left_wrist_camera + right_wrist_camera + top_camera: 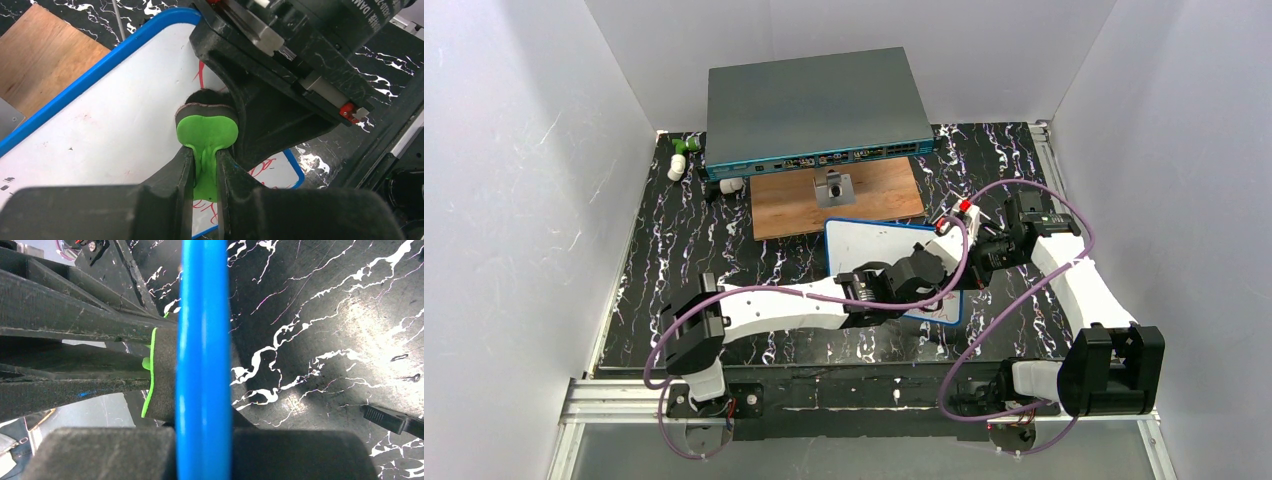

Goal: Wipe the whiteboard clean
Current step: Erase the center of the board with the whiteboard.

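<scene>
Both grippers clamped: left on eraser, right on the board's edge.
My left gripper [205, 162] is almost closed, pinching the green handle of the eraser [207, 127]. Its dark felt pad sits flat on the whiteboard [869, 245], centre of the left wrist view. My right gripper [202, 435] is closed tight on the blue frame [202, 330], which runs vertically through the middle of the right wrist view. The board is held up over the black marbled tabletop [674, 250], centre of the top view, just below the wooden board [874, 195] and network switch [814, 100]. Red writing [261, 167] shows lower right of the eraser; the board's left part is white.
</scene>
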